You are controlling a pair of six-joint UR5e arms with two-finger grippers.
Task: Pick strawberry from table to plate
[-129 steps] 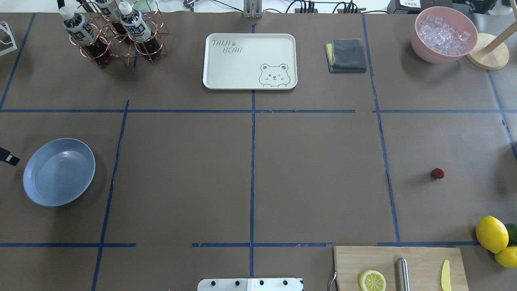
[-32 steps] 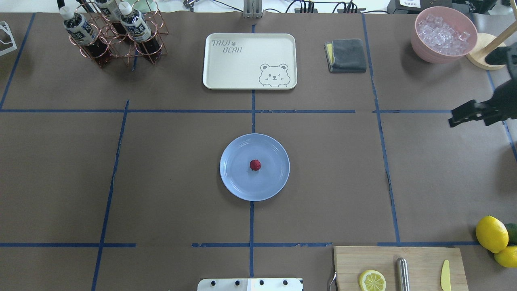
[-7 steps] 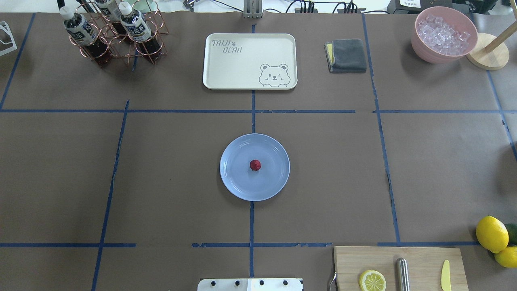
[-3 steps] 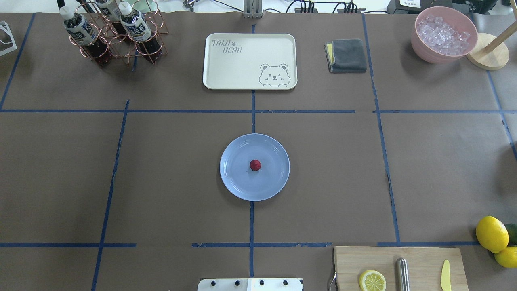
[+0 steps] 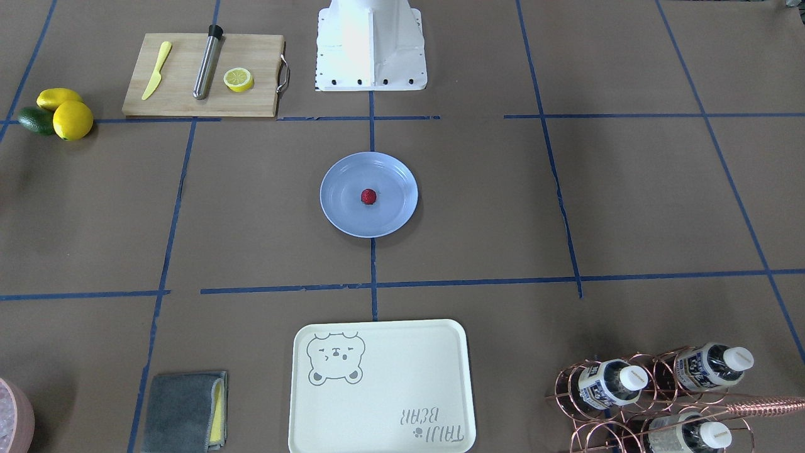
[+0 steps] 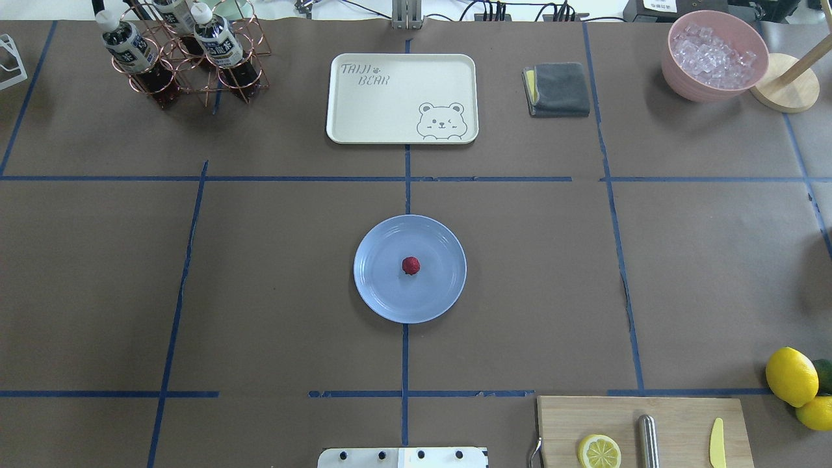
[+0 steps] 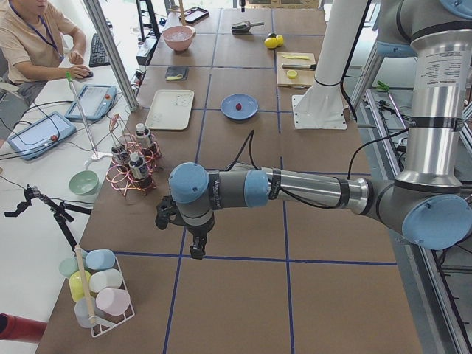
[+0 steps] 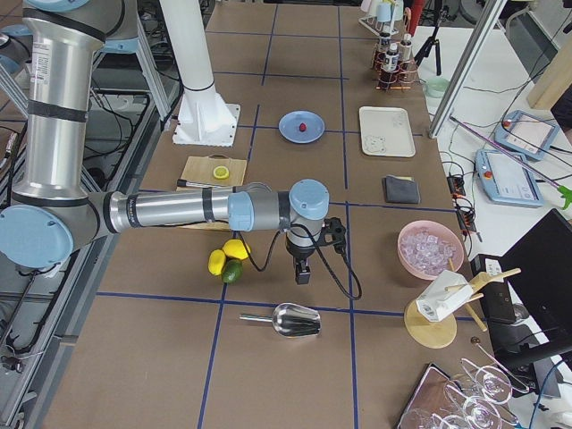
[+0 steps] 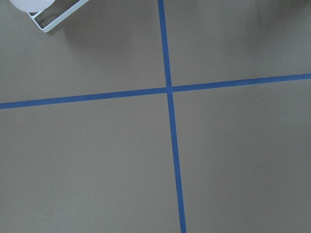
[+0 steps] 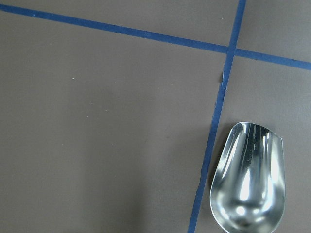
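Observation:
The small dark-red strawberry [image 6: 410, 265] [image 5: 368, 197] lies in the middle of the pale-blue plate [image 6: 383, 296] [image 5: 395, 207], which sits at the centre of the brown-paper table [image 6: 533, 292]. The side views show the same berry [image 7: 238, 106] [image 8: 304, 126] on the plate [image 7: 250, 108] [image 8: 290, 128]. My left gripper [image 7: 195, 247] hangs over the table's left end, far from the plate. My right gripper [image 8: 302, 273] hangs over the right end, near the lemons. Neither one shows in the overhead or front view, so I cannot tell whether they are open or shut.
A cream bear tray [image 6: 402, 97], a grey cloth [image 6: 559, 89], a pink bowl of ice [image 6: 714, 55] and a copper bottle rack [image 6: 185, 55] line the far side. A cutting board [image 6: 643, 432] and lemons [image 6: 791, 376] sit near right. A metal scoop [image 10: 249, 179] lies below the right wrist.
Long ago the plate sat at the left and the strawberry on the table at the right. The right gripper left the overhead view's right edge. Nothing has moved in the last second.

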